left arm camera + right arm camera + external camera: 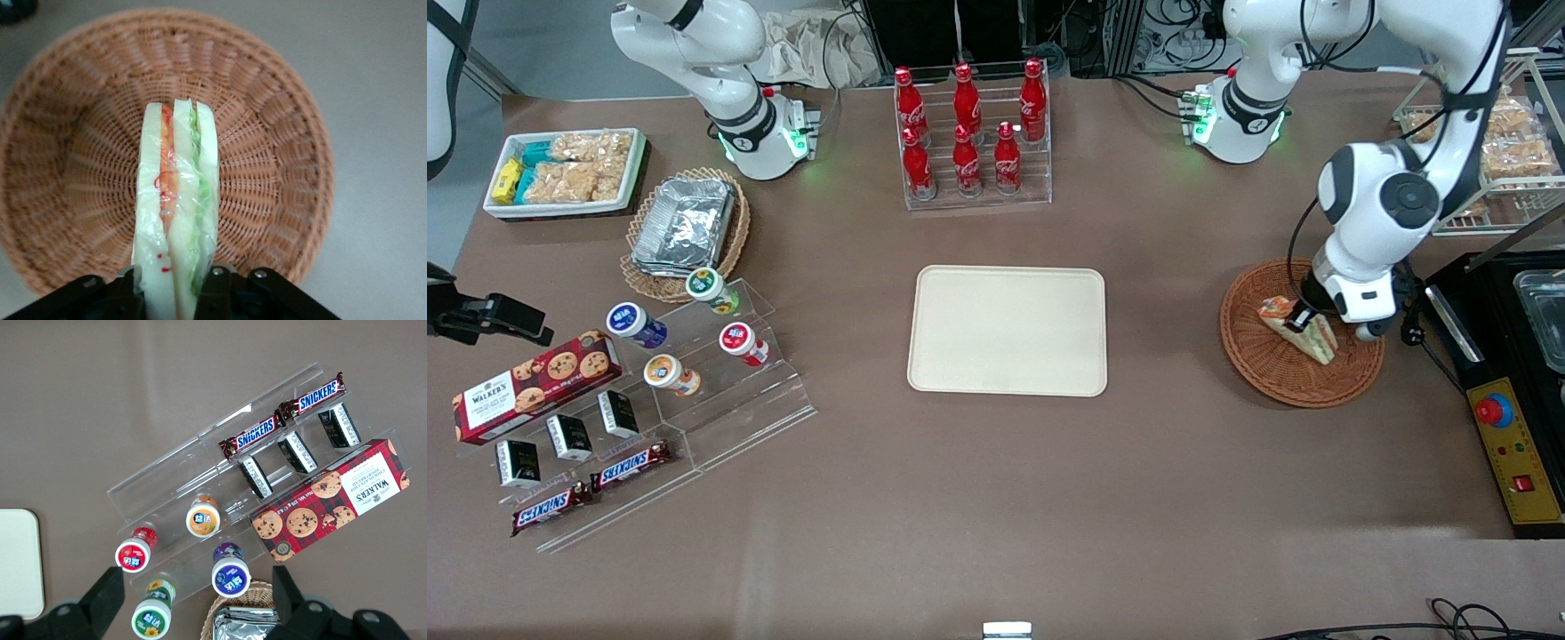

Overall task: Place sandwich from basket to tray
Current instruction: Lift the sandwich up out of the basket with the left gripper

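One end effector (172, 293) grips sandwich (175, 207) over basket (280, 133).

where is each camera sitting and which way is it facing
Front: high above the table, looking down at both arms, the tray and basket.
Left wrist: on the working arm, looking down past the gripper, fingers shut on the sandwich, also seen from the front.
Right wrist: on the parked arm, looking down at snacks and the tray corner.

Left pincer (1303, 318) clamped, wrist angled down
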`<state>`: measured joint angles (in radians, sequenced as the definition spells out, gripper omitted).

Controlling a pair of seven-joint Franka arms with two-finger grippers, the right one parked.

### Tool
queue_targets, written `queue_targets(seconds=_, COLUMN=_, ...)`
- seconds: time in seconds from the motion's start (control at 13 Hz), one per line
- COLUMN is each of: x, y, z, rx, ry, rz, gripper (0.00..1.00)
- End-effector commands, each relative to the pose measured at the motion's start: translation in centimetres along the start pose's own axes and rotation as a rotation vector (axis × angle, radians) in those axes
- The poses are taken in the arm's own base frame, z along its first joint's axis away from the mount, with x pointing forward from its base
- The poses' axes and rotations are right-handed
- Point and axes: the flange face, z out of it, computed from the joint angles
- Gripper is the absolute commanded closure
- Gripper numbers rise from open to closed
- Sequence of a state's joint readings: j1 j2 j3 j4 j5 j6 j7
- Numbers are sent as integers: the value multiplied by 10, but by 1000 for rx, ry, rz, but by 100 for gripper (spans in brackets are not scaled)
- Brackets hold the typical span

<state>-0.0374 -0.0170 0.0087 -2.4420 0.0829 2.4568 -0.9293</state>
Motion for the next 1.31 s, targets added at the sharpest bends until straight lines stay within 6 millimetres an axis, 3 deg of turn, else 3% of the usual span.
queue_targets(seconds=0.0, x=17, y=12, z=-85, rx=42, ry=-5, rz=133, gripper=100)
queue_targets(seconds=0.23, x=39, y=34, z=-185, rx=101, ry=-60, rz=276, gripper=100)
queue_targets(seconds=0.31, x=36, y=42, z=-216, rx=95, ry=-60, rz=320, gripper=100)
queue_targets(seconds=0.38, x=27, y=52, z=-245, rx=84, ry=-51, rz=367, gripper=100)
queue_targets(seconds=0.62, x=-17, y=80, z=-296, rx=81, ry=-39, rz=507, gripper=100)
queue_targets(seconds=0.77, x=-67, y=107, z=-312, rx=50, ry=-49, rz=610, gripper=100)
queue_targets(seconds=1.0, x=-132, y=142, z=-312, rx=-33, ry=-102, rz=723, gripper=100)
queue_targets(seconds=1.15, x=-170, y=169, z=-297, rx=-83, ry=-119, rz=776, gripper=100)
queue_targets(seconds=1.23, x=-186, y=183, z=-280, rx=-94, ry=-132, rz=797, gripper=100)
